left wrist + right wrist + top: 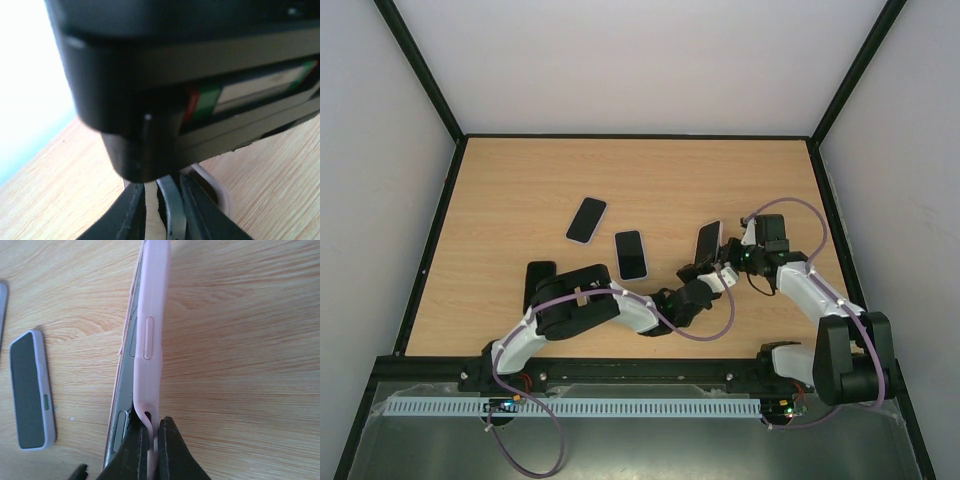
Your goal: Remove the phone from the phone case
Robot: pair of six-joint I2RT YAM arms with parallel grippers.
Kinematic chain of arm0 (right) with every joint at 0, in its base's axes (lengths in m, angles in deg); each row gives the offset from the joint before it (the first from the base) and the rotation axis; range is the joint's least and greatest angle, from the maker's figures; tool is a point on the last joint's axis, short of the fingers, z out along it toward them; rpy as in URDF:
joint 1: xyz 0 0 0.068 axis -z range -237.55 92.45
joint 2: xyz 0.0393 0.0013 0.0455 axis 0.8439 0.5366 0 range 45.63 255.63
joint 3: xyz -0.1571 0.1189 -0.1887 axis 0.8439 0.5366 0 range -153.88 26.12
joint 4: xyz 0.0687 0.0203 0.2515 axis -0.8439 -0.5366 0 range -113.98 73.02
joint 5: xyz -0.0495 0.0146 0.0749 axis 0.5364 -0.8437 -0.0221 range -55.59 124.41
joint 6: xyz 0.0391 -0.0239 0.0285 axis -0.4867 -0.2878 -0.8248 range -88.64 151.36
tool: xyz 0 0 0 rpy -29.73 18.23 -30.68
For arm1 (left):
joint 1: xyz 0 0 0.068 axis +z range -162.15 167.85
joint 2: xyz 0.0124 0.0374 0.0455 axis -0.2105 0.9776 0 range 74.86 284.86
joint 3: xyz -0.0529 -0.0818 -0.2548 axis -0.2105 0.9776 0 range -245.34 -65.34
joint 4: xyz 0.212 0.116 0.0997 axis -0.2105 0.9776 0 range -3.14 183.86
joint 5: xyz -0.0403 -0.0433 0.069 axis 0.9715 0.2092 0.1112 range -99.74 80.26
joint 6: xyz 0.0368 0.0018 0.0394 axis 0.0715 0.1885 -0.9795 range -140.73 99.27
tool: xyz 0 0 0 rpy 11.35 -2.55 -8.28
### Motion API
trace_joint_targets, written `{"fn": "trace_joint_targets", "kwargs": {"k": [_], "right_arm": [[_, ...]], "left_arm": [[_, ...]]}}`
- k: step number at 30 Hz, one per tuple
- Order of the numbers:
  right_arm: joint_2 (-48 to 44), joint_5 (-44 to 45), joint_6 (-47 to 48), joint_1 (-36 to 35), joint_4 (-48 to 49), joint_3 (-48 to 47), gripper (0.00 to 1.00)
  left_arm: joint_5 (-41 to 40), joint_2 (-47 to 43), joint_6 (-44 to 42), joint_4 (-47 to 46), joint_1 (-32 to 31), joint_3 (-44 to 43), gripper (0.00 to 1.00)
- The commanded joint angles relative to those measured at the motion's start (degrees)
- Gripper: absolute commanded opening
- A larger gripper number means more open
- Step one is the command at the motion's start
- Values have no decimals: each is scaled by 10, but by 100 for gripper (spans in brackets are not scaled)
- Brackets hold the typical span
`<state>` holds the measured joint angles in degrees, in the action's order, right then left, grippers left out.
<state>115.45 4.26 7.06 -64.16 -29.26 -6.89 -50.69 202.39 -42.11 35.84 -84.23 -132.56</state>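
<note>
Two sets of fingers meet at one phone [123,390], which is held tilted above the counter [240,365] with its pink case [152,315] half peeled. The right fingers [151,432] are pinched narrow on a loose lip of the case, and from there the phone's grey side runs away just left of that lip. The left fingers [167,207] stand narrow around a thin grey edge. Blur hides whether they truly clamp it.

The case looks soft and stretchy, bending at the pinch, so it should peel rather than pop. The phone looks stiff, smooth-sided and likely slippery, with breakable glass, so it is best held across its bare long edges. Another phone [31,390] lies flat well left of the right fingers.
</note>
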Motion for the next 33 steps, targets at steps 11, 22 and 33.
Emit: {"fn": "trace_joint_targets", "kwargs": {"k": [11,22,33], "right_arm": [[-14,32,11,-2,3,9,2],[-9,67,32,-3,7,9,2],[-43,106,39,-14,-3,-5,2]], "left_arm": [[-86,-65,49,-36,11,34,3],[-19,-178,262,58,52,70,3],[37,-229,341,85,75,81,3]]}}
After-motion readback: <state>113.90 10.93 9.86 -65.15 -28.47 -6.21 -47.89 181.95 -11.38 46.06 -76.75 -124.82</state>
